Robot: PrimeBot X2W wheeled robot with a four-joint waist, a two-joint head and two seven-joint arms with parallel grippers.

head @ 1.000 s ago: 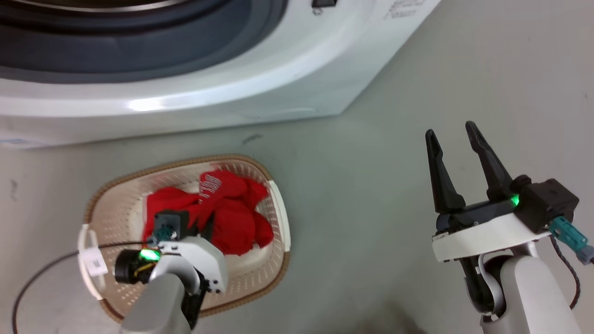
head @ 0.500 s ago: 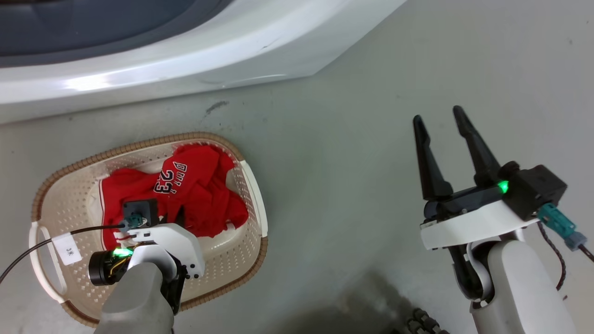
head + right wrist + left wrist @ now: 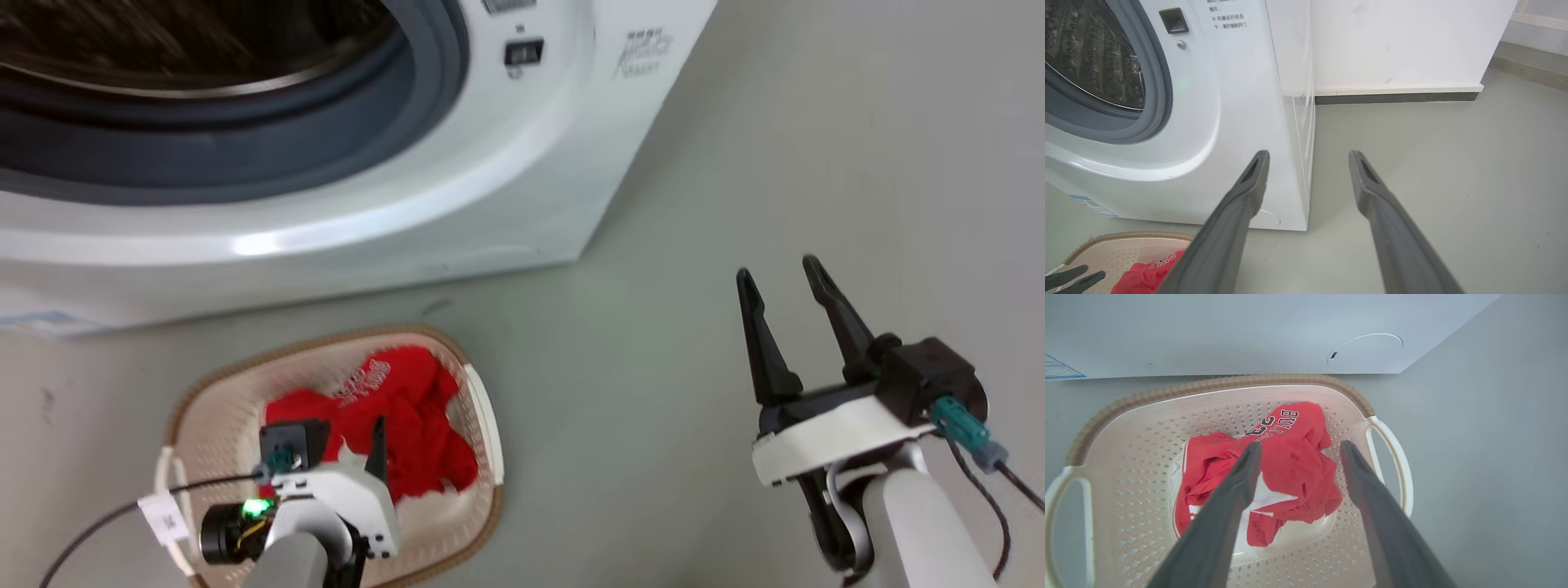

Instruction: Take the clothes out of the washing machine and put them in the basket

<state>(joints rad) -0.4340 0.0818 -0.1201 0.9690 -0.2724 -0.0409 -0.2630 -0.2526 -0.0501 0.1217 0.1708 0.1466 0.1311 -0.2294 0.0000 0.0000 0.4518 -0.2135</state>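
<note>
The red clothes (image 3: 408, 425) with white lettering lie bunched in the cream basket (image 3: 212, 408), which stands on the floor in front of the white washing machine (image 3: 490, 188). My left gripper (image 3: 343, 449) hangs over the basket, pointing down. In the left wrist view it (image 3: 1298, 447) is open, its fingers apart above the clothes (image 3: 1290, 465), holding nothing. My right gripper (image 3: 784, 278) stands open over bare floor to the right, empty (image 3: 1308, 153). The porthole is open, and the part of the drum (image 3: 1094, 61) that shows is bare steel.
Grey floor (image 3: 653, 367) stretches to the right of the washer and basket. A white wall with a dark skirting strip (image 3: 1396, 98) stands behind the washer's right side. A black cable (image 3: 90, 523) with a white tag trails from my left wrist.
The head camera dipped and then swung back up, so the porthole shows again. My left gripper stays over the basket with the clothes under it. The right gripper remains open.
</note>
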